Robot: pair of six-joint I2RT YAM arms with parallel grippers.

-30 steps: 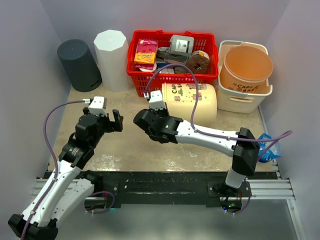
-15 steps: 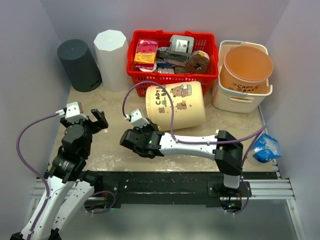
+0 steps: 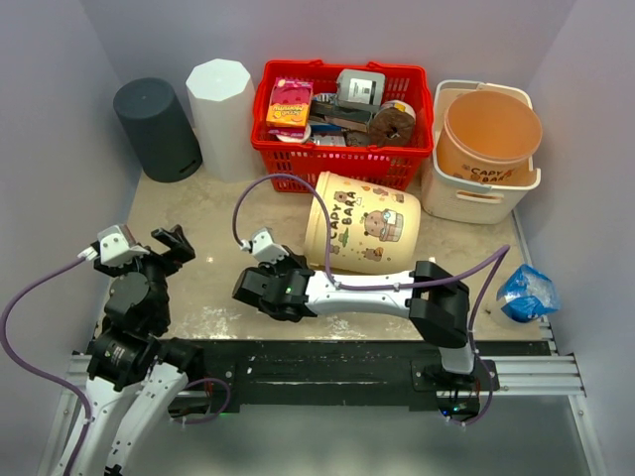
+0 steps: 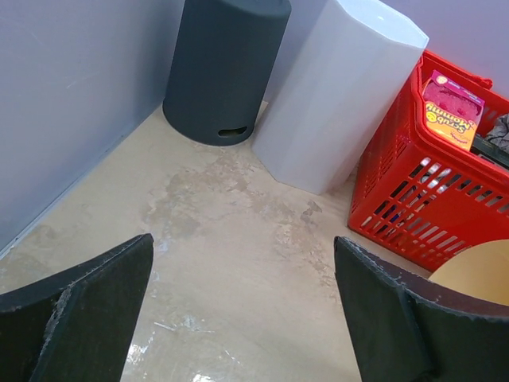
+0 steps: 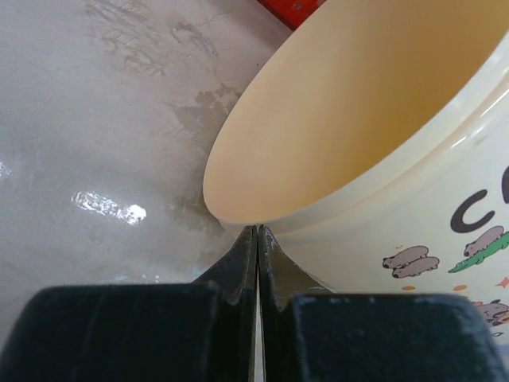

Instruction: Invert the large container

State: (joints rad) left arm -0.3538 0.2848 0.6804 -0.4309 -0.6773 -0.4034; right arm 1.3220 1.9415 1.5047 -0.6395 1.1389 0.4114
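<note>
The large container [image 3: 364, 222], cream with capybara prints, lies tilted in front of the red basket [image 3: 342, 159]. In the right wrist view one round end of the container [image 5: 358, 119] faces me. My right gripper [image 5: 257, 231] is shut with nothing between its fingers, and its tips sit right at the lower edge of that end. From above, the right gripper [image 3: 296, 266] is at the container's lower left. My left gripper [image 3: 171, 244] stands open and empty over bare table at the left; in its own view the left gripper [image 4: 242, 318] shows only tabletop between the fingers.
A dark grey cylinder [image 3: 156, 127] and a white faceted column [image 3: 222, 114] stand at the back left. The red basket holds several packaged items. A white bin [image 3: 484, 188] with an orange tub [image 3: 489, 134] sits back right. A blue bag [image 3: 528, 291] lies at the right edge.
The container has turned a little on the table, still lying on its side. The right gripper has shut and moved left and nearer. The left arm has drawn back to the left.
</note>
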